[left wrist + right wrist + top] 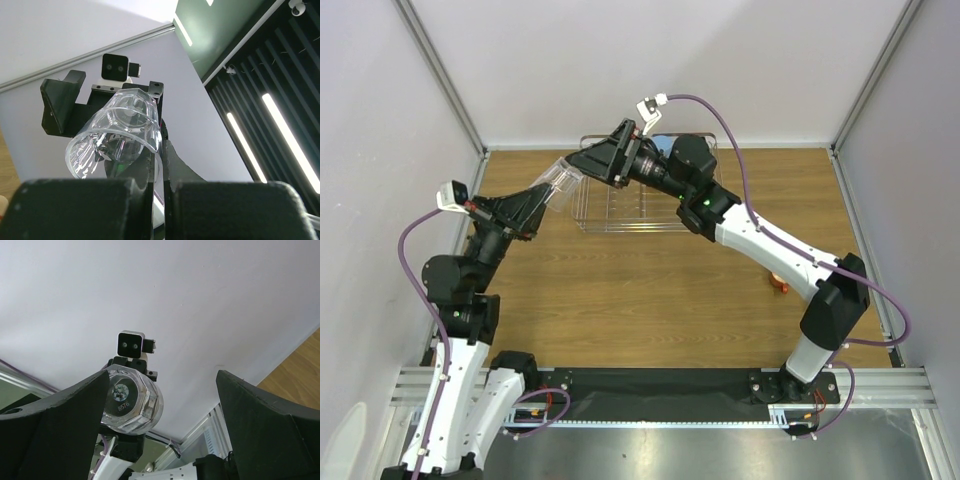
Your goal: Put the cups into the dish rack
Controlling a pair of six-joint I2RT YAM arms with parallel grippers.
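My left gripper [546, 196] is shut on the rim of the clear glass [563, 183] and holds it tilted in the air by the left end of the dish rack [620, 222]. In the left wrist view the glass [117, 132] lies on its side with its wall pinched between the fingers. My right gripper [578, 161] is open just beyond the glass, facing it. In the right wrist view the glass's base [131, 400] shows close to the left finger [65, 425], untouched. A small orange cup [778, 284] lies on the table under the right arm.
The right arm covers much of the silver wire rack. A light blue object [665, 147] shows at the rack's far side, mostly hidden. Grey walls close in the wooden table [620, 300] on the left, the back and the right.
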